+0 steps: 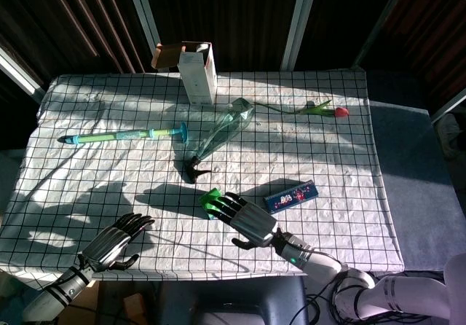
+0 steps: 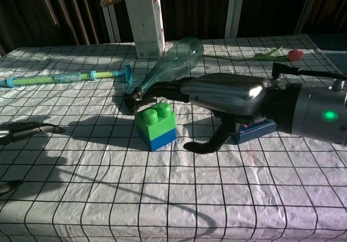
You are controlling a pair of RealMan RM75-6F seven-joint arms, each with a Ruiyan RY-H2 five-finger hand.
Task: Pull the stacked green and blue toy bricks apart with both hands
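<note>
The green brick (image 2: 155, 118) sits stacked on the blue brick (image 2: 158, 138), standing on the checked cloth near the table's front middle. From the head view only the green top (image 1: 211, 202) shows. My right hand (image 1: 250, 221) (image 2: 230, 98) lies just right of the stack. Its fingers stretch along the far side of the bricks and its thumb (image 2: 210, 141) curls toward the near side, with a gap to the bricks. It holds nothing. My left hand (image 1: 115, 243) rests low at the front left, fingers apart and empty; only its fingertips (image 2: 32, 130) show in the chest view.
A small blue box (image 1: 290, 195) (image 2: 259, 131) lies behind my right hand and wrist. Behind the bricks lies a clear green bottle (image 1: 227, 127) (image 2: 174, 63). A white carton (image 1: 197, 70) stands at the back, a long green-blue tube (image 1: 124, 135) lies at left, a red flower (image 1: 324, 109) at back right.
</note>
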